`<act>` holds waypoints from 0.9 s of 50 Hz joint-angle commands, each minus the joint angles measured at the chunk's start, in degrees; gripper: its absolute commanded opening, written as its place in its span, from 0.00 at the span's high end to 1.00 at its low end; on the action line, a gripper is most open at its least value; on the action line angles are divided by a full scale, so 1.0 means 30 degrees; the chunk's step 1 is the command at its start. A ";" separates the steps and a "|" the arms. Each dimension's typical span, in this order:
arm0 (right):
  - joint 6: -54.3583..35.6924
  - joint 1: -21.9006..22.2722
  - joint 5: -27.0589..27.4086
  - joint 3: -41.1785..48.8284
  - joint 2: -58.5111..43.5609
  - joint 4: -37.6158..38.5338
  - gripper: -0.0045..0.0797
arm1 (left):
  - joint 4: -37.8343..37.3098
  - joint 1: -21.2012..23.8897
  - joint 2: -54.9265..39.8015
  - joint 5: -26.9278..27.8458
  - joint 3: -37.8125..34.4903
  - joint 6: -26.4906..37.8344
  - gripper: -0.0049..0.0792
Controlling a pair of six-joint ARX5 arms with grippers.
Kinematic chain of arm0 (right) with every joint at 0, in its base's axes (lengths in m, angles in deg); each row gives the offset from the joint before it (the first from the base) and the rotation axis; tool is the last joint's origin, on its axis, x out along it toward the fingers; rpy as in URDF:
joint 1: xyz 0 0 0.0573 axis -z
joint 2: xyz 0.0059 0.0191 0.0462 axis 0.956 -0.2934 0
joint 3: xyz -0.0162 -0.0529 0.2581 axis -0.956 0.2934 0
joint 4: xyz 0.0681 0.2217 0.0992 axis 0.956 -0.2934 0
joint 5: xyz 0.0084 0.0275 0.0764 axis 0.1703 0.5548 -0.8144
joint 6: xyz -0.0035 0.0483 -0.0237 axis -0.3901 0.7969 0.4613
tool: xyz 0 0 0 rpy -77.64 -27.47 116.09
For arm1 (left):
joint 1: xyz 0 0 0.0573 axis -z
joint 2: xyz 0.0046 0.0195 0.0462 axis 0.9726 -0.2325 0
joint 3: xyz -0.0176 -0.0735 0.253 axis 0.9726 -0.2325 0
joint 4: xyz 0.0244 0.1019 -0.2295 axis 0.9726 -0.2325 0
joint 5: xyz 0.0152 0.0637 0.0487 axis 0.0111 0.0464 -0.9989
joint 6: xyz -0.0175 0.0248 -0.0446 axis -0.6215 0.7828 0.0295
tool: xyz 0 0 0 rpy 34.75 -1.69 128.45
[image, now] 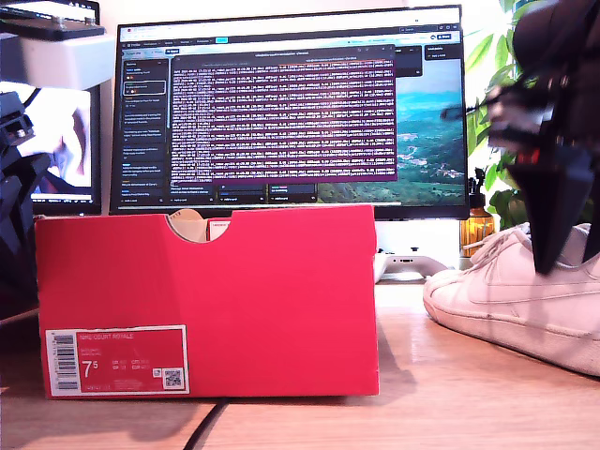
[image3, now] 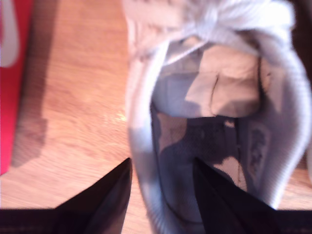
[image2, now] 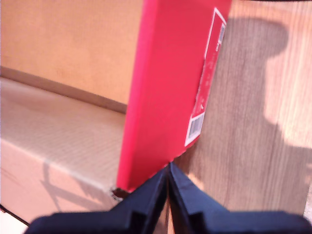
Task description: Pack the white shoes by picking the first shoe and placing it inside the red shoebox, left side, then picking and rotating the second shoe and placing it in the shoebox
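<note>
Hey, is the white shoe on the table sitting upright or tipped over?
Upright. The white shoe rests sole-down on the wooden table, and the second wrist view looks straight down into its opening.

Red shoebox [image: 206,300] standing on the wooden bench [image: 450,375], semicircular notch in its top edge, white "7.5" label at its lower corner toward the exterior view's left. White shoe [image: 511,295] resting on the bench at the exterior view's right, apart from the box. Blurred dark gripper [image: 553,187] hanging over that shoe. Monitor [image: 291,112] lit behind the box, green plant [image: 492,56] beyond at the exterior view's right.
</note>
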 commanded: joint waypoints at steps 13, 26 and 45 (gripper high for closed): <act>-0.0401 -0.0692 0.0000 -0.0073 -0.1967 0.0219 0.55 | 0.0284 0.0087 -0.0189 0.0044 0.0095 -0.0073 0.96; -0.0415 -0.0699 -0.0007 -0.0219 -0.2433 0.1435 0.96 | 0.0262 0.0087 -0.0189 0.0044 0.0095 -0.0073 0.96; 0.1559 -0.1872 -0.1370 -0.4852 -0.2346 -0.1581 0.96 | 0.0262 0.0087 -0.0189 0.0044 0.0095 -0.0117 0.96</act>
